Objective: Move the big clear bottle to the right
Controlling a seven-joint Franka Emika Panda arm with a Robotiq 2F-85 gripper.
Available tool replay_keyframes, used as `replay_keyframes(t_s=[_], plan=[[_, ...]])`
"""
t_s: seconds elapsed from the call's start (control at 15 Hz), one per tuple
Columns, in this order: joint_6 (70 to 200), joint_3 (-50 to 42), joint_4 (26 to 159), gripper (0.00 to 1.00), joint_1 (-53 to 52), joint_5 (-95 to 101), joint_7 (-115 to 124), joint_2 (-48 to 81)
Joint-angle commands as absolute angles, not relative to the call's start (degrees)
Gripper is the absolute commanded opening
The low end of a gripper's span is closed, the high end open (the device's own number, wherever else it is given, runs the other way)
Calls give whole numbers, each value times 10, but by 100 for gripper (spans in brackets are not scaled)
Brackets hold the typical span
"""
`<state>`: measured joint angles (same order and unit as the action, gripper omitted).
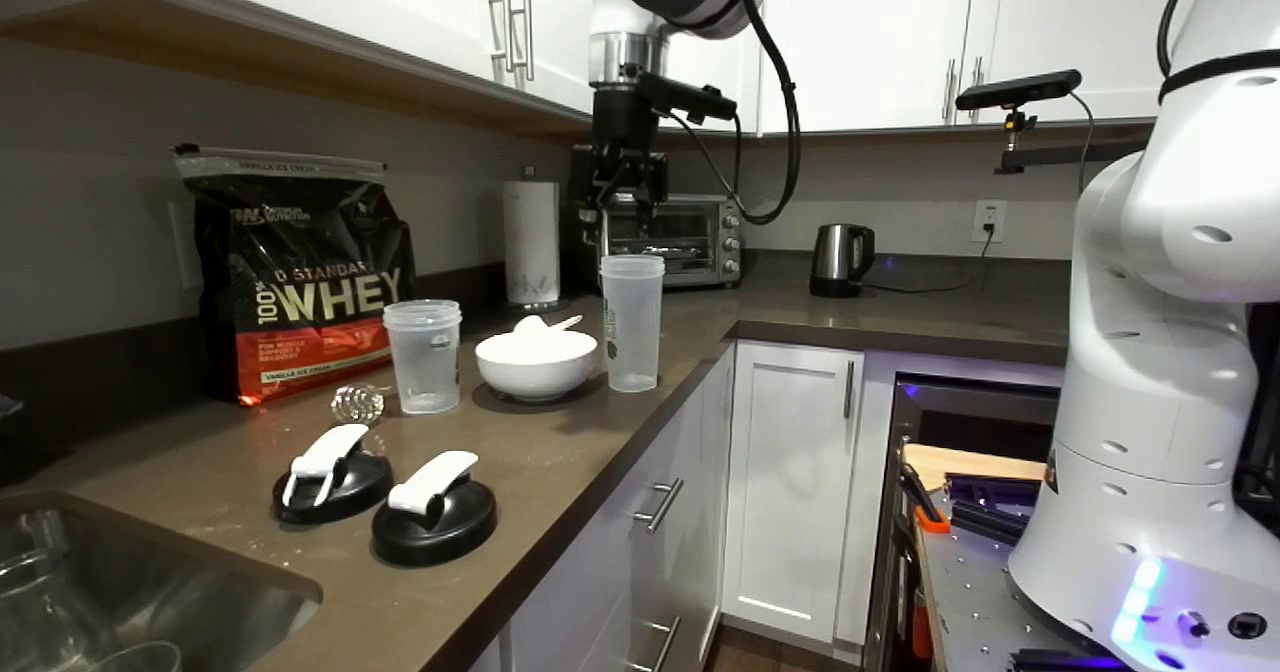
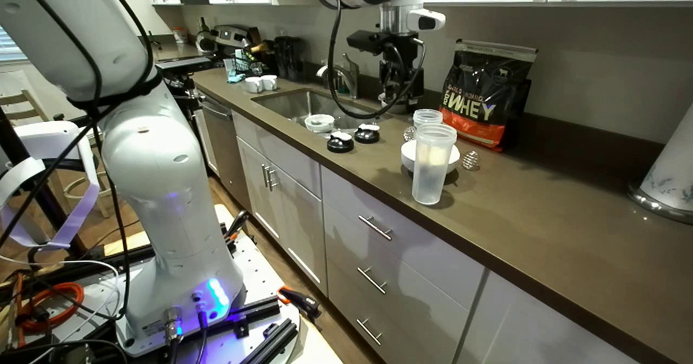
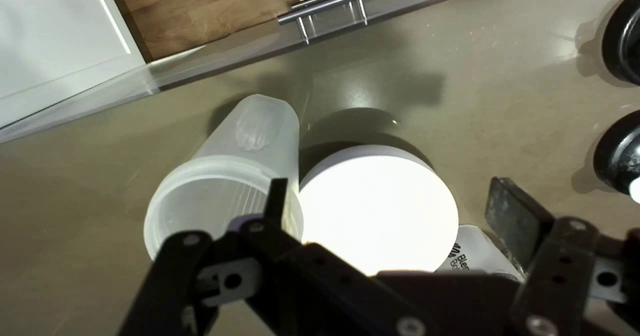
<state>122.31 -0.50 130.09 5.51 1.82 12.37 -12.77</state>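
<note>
My pincer [image 3: 397, 210] gapes empty, likely pre-grasp; I should shift toward wrist-view nine o'clock, over the big bottle [image 3: 235, 171].

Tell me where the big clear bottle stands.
In an exterior view, the big clear bottle stands upright near the front edge of the counter, immediately right of the white bowl. The wrist view shows it left of the bowl.
</note>
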Motion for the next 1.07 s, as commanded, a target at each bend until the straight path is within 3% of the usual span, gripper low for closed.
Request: replay_keyframes(t_s=[0.0,0.2,0.33,0.6,0.67,0.87,1.0], plan=[[1217,-23,1260,100,47,-4,77,-84],[1218,-30,1243,100,48,-11,57,-61],[1216,-35,1233,90,49,-17,48,-46],[1219,-42,1222,98,51,-17,45,-25],[1218,-43,1220,85,52,-18,45,-20],[1219,-47,1218,73,53,-16,47,-10],[1220,-49,1218,54,53,-15,48,-5]])
